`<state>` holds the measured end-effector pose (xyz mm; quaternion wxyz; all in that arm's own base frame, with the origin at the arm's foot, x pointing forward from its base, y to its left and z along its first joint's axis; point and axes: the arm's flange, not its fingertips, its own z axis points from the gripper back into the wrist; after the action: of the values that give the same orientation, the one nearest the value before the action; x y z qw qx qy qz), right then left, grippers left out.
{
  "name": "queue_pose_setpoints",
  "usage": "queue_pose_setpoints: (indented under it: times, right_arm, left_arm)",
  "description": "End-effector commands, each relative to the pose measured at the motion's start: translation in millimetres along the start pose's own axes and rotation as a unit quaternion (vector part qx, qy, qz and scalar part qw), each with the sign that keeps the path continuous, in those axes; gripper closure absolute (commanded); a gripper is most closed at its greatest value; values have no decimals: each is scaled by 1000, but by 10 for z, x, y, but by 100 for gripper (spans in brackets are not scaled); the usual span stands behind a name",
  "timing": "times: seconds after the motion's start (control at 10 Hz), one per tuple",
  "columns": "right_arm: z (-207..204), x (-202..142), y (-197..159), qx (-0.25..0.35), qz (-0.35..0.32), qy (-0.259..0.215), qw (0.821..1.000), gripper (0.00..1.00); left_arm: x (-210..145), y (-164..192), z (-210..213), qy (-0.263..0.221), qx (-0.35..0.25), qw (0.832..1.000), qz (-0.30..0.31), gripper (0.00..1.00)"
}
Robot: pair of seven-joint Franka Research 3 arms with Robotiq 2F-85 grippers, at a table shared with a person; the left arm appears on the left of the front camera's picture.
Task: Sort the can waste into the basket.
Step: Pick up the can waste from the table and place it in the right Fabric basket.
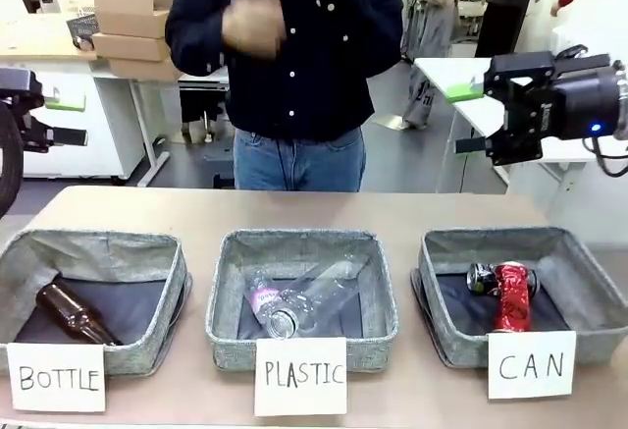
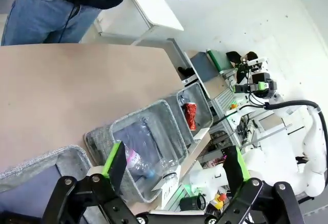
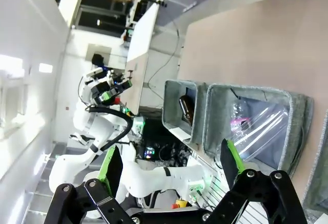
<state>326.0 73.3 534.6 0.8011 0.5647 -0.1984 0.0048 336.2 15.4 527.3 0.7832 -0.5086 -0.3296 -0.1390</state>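
Three grey fabric baskets in a row along near table edge: one signed "BOTTLE" (image 1: 147,252) at left, one signed "PLASTIC" (image 1: 304,244) in middle, one signed "CAN" (image 1: 579,252) at right. Brown glass bottle (image 1: 74,313) in left; clear plastic bottles (image 1: 299,301) in middle; red can (image 1: 510,296) in right, black-and-silver can (image 1: 480,278) apparently touching its left side. Person (image 1: 294,46) behind table, centre.

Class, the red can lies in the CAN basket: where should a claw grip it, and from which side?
Grip the red can across its crumpled middle, coming from above: it lies on its side beside the black can, and the basket's walls probably block side approaches.
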Motion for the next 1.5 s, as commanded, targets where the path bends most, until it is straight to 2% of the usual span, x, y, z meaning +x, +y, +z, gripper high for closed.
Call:
queue_pose_setpoints:
  times: [0.0, 1.4]
  right_arm:
    - [-22, -23, -16, 0, 5, 9, 1000, 0]
    - [-22, -23, -16, 0, 5, 9, 1000, 0]
  left_arm:
    - [23, -39, 36, -9, -10, 1000, 6, 0]
    - [23, -39, 36, -9, -10, 1000, 6, 0]
